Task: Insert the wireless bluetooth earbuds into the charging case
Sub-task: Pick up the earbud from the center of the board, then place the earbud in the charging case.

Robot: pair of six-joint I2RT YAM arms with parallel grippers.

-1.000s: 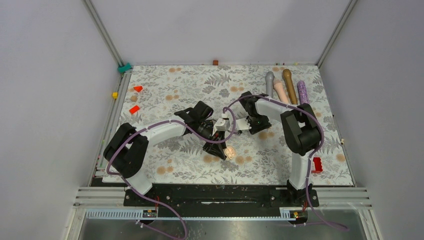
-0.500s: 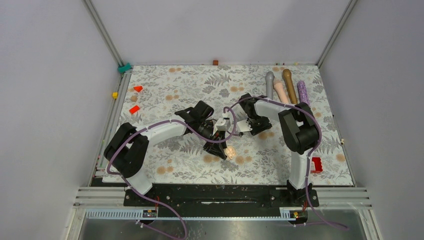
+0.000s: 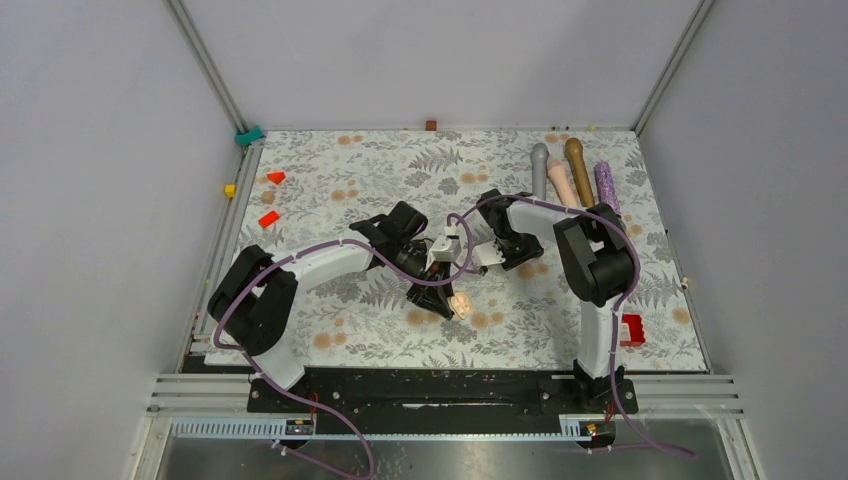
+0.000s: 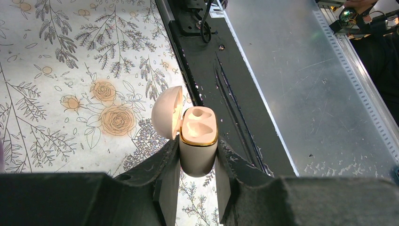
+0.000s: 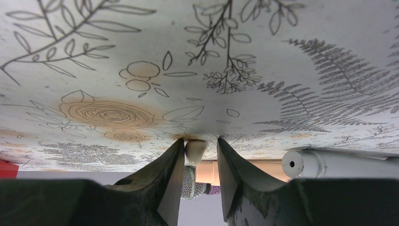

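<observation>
A: Floral mat (image 3: 330, 180), grey walls on three sides. Start at the fingers?

B: Left gripper (image 4: 197, 147): both fingers (image 4: 170, 165) pressed flat on the sides of the case (image 4: 198, 162), clamped, holding it upright above the mat. The lid (image 4: 165, 112) is swung open. Gold rim, and two pale hollows face up.

A: And where does the case sit?

B: Over the near half of the mat, about midway across, close to the black rail (image 4: 226, 94) at the front edge.

A: Right gripper?

B: The right gripper (image 5: 200, 141) is just beyond the case, low on the mat. The gap between its fingers is narrow. One earbud (image 5: 194, 149) lies on the mat in that gap, touching one finger (image 5: 171, 169). There is a sliver of daylight to the other finger, so it is not pinched.

A: So the earbud is outside the case?

B: Yes, near it and beyond it. It is too small to pick out from above.

A: Farther out?

B: Four rods (image 3: 560, 183) lie side by side well beyond the case to its right: grey, pink, brown and purple. Two red blocks (image 3: 268, 219) are well off to its left. Another red block (image 3: 633, 328) is to its right, by the right arm's upright.
</observation>
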